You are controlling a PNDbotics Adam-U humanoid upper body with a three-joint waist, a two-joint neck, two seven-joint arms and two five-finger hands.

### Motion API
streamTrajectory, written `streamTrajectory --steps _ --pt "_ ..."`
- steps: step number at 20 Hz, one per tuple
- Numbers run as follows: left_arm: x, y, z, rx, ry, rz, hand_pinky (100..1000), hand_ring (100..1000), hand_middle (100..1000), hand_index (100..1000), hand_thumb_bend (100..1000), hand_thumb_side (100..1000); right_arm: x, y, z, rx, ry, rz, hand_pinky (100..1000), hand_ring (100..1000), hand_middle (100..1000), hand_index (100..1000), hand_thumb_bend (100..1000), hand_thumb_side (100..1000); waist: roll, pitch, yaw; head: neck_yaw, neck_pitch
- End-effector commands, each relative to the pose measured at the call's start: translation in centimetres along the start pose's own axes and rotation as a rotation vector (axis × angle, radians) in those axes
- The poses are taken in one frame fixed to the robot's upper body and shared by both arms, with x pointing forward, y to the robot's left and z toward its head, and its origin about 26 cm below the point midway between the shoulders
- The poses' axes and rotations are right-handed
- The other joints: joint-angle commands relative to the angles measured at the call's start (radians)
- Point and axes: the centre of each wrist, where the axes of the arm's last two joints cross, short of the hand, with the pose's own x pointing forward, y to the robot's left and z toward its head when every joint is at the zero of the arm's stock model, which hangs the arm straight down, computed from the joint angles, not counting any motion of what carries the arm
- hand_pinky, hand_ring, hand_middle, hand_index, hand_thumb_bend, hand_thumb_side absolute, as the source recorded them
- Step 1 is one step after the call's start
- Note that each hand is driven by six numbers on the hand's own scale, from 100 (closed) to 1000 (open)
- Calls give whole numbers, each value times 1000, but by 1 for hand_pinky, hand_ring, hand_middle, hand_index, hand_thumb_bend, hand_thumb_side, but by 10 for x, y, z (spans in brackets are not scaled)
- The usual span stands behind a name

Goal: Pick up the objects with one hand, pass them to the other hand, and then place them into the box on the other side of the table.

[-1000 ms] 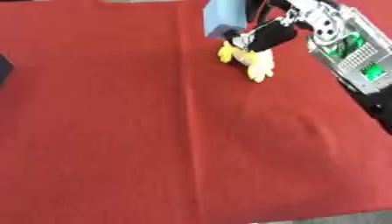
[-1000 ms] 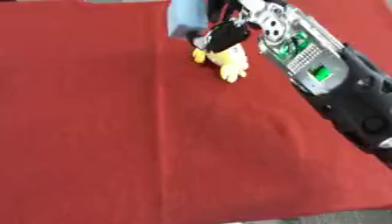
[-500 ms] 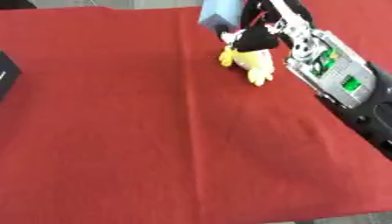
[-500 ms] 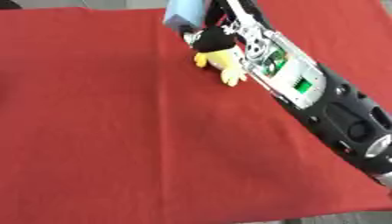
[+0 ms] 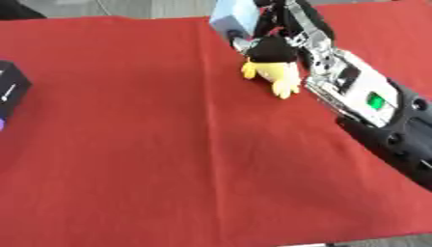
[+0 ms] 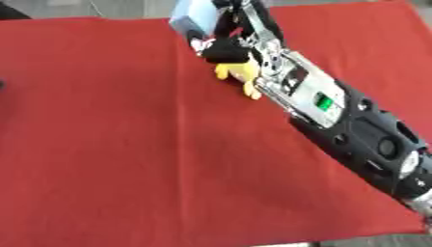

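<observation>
A small plush toy (image 5: 273, 71) with a yellow body lies on the red tablecloth (image 5: 127, 159) near the far edge, right of centre. My right hand holds a light blue block (image 5: 229, 16) in the air. My right hand (image 5: 295, 23) reaches in from the lower right and hangs over the toy. A black box (image 5: 10, 89) sits at the left edge of the table. My left hand is out of sight.
My right forearm (image 6: 337, 112), black and silver with a green light, slants across the right side of the table from the lower right corner. Red cloth covers the whole table, and its front edge shows at the bottom.
My right arm has moved only slightly, and the hand is still over the toy. The toy stays put, and the blue block moves with my right hand.
</observation>
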Motion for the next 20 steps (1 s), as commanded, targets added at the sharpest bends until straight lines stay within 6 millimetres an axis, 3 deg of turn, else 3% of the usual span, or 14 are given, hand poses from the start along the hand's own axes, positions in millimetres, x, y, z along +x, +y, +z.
streamTrajectory --steps 1,9,20 --pt "17 8 -11 -65 -18 -119 978 679 736 692 100 535 8 0 5 40 -31 -33 404 497 366 274 110 100 18 -35 -2 8 -2" --pt "36 -14 -37 -234 -42 -249 945 684 747 713 100 482 14 4 11 191 -107 -95 349 490 368 277 100 100 28 -39 -2 14 -2" --pt "68 -78 -60 -496 -136 -327 929 701 762 737 100 420 17 7 14 264 -162 -76 352 488 369 275 100 100 35 -44 7 5 -2"
